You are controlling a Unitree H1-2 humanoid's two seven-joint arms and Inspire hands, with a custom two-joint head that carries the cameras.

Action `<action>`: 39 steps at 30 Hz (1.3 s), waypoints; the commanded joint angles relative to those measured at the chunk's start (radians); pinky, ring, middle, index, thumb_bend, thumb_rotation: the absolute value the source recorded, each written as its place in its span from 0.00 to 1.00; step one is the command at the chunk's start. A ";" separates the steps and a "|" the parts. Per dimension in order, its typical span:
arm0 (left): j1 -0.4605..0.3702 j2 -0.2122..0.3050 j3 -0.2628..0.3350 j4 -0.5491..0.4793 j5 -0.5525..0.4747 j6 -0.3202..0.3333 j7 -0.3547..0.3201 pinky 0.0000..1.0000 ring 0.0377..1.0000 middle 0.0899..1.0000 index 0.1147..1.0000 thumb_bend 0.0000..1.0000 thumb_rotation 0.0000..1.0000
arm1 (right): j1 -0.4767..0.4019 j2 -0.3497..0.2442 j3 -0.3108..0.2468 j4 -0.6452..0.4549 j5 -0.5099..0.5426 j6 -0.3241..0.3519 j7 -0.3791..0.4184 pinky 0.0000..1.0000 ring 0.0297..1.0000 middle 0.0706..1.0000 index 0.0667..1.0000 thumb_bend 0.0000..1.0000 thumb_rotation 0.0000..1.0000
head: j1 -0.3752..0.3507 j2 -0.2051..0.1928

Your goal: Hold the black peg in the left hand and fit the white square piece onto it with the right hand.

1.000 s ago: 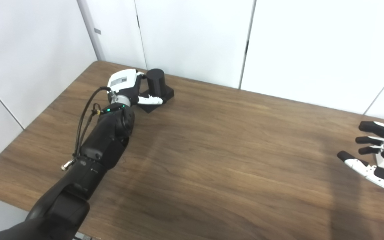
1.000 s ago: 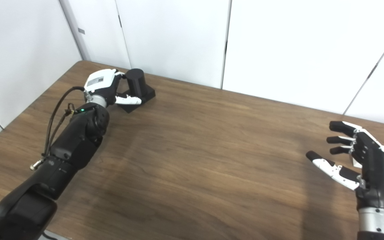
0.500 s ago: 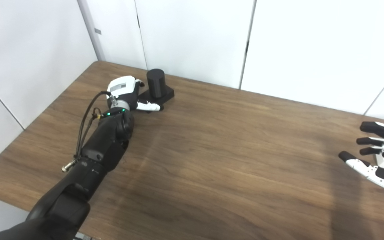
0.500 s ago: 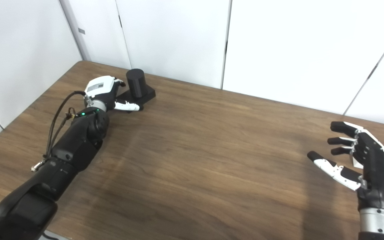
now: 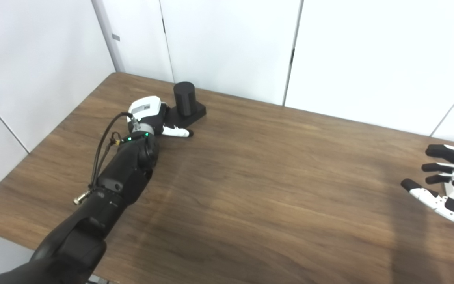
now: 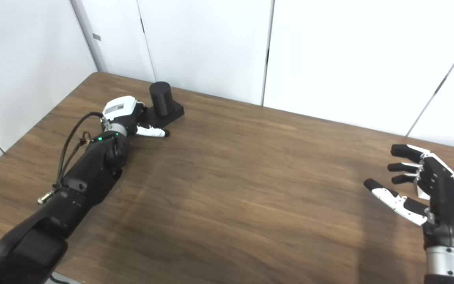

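Bright, even indoor light, w/ white wall panels (image 5: 227,43) washed out nearly to pure white. Soft sheen across middle of wooden table (image 5: 250,189). Faint broad shadows fall on wood beside left arm (image 5: 108,189) & below right hand (image 6: 428,197). Pics slightly soft overall, fine detail smeared; straight panel seams lean outward toward frame edges, wide-angle distortion.

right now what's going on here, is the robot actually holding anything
Not visibly. The left hand is reached out to the far left of the table, right beside the black peg, which stands upright on its square base. How its fingers sit on the base cannot be made out, so a grip is unconfirmed. The right hand hovers open and empty at the right side. A white piece is partly in view behind its fingers.
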 commanded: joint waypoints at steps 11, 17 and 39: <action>-0.015 0.047 -0.029 -0.027 -0.045 -0.008 -0.034 0.75 0.91 0.87 0.56 0.76 0.36 | -0.022 -0.006 -0.012 -0.039 -0.004 -0.005 -0.006 0.51 0.61 0.69 0.65 0.52 0.00 | 0.003 0.010; -0.011 0.057 -0.057 -0.039 -0.055 -0.017 -0.058 0.76 0.91 0.85 0.54 0.73 0.32 | -0.021 -0.008 -0.016 -0.044 0.001 0.004 -0.004 0.51 0.62 0.70 0.66 0.50 0.00 | 0.002 0.014; 0.046 0.048 -0.128 -0.084 -0.133 -0.148 -0.083 0.73 0.89 0.85 0.42 0.52 0.05 | -0.024 -0.004 -0.017 -0.050 0.006 0.015 -0.006 0.49 0.59 0.69 0.64 0.50 0.00 | -0.009 0.028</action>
